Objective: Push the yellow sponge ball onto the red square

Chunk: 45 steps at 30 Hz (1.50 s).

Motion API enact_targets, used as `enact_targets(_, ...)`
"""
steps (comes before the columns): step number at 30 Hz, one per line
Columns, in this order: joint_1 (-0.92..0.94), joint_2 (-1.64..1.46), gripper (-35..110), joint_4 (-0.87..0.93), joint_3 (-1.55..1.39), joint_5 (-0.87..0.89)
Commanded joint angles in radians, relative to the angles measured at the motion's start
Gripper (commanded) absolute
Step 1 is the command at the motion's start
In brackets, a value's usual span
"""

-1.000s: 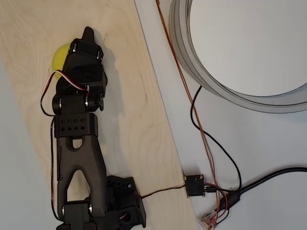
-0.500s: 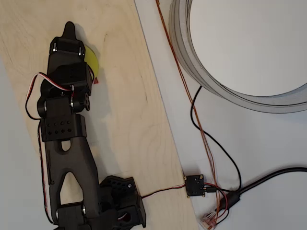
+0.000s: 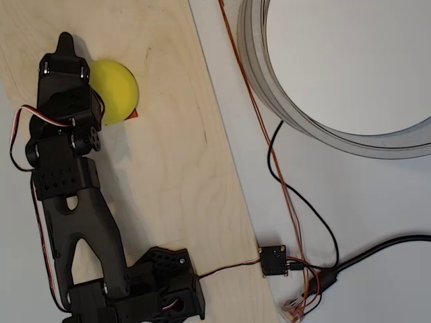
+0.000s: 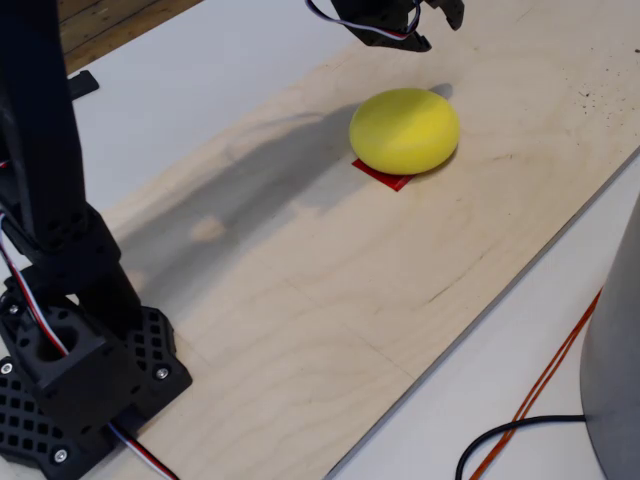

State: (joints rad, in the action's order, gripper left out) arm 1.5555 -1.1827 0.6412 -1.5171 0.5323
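Gripper (image 3: pixel 65 50) sits just left of the ball (image 3: pixel 114 91) in the overhead view, tip pointing up-frame past the ball's upper left edge. In the fixed view the gripper (image 4: pixel 425 15) is raised above and behind the ball (image 4: pixel 405 130), not touching it. Jaw state: cannot tell; the fingers are seen end-on from overhead and cropped at the top edge in the fixed view. Nothing looks held.

Ball rests on the board (image 3: pixel 175 168), to the gripper's right and a bit below it in the overhead view. Square (image 3: pixel 134 114) pokes out from under the ball at the side away from the gripper; a red corner (image 4: pixel 383 176) also shows under the ball's near edge in the fixed view. So the ball covers most of the square, and the task reads as about done.

Further right, off the board on the desk (image 3: pixel 377 202): an orange wire (image 3: pixel 237 60), a black cable (image 3: pixel 316 222), and a big grey ring (image 3: pixel 259 74), all well apart from the gripper.

Risks:
- Too hard a nudge from the left would likely roll the ball off the square; it is round, light foam and rolls easily.
- Arm pulling back low could clip the ball's left side and drag it off.
- Ball may still be settling and could drift toward the board's right edge if pushed hard.
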Motion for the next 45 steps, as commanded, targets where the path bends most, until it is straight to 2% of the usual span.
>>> enact_targets(1, 0.003, 0.014, 10, 0.029, 0.049, 0.043)
enact_targets(21, 0.021, 0.072, 10, 0.044, -0.012, 0.11)
enact_targets(33, 0.049, -0.048, 9, 0.044, -0.161, 0.097)
enact_targets(45, 0.04, -0.011, 9, 0.044, -0.069, 0.095)
